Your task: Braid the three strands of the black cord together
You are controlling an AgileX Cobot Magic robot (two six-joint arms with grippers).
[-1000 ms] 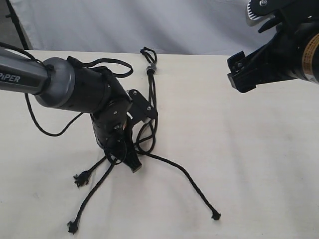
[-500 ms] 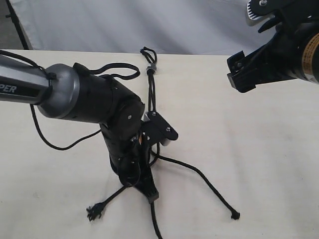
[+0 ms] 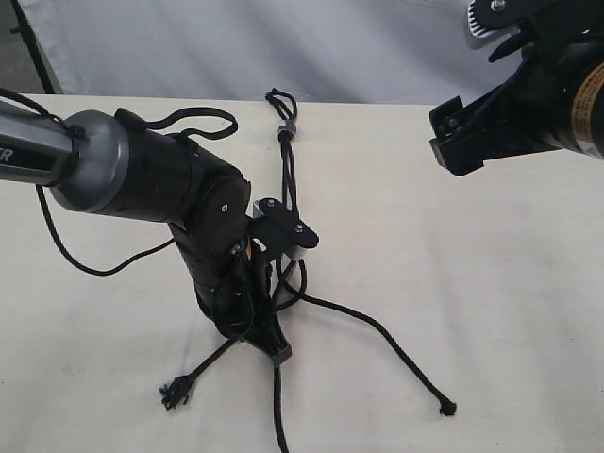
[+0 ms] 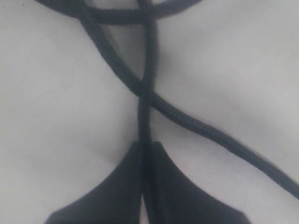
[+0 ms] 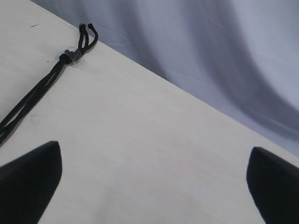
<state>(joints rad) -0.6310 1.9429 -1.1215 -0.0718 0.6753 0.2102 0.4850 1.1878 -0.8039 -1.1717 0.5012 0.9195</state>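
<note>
The black cord lies on the pale table, its loop (image 3: 279,98) at the far edge and the grey band (image 3: 289,128) just below it. From the band the three strands (image 3: 288,179) run toward the front. One strand (image 3: 387,340) bends right to a knotted tip (image 3: 445,408). Another ends in a frayed tip (image 3: 175,392) at the left. The third (image 3: 278,415) leaves the picture's bottom edge. My left gripper (image 3: 277,353) points down, shut on this strand (image 4: 145,116), which another strand (image 4: 205,130) crosses. My right gripper (image 3: 455,142) hangs open, high at the right; its wrist view shows the band (image 5: 70,57).
The left arm's thicker black cables (image 3: 66,250) loop over the table at the left. A white cloth backdrop (image 3: 377,47) hangs behind the table's far edge (image 3: 396,102).
My left gripper has swung right and toward the front with a strand, then drifted slightly back left. That strand's tip has left the frame; the right strand's tip has shifted right. The right arm is still.
</note>
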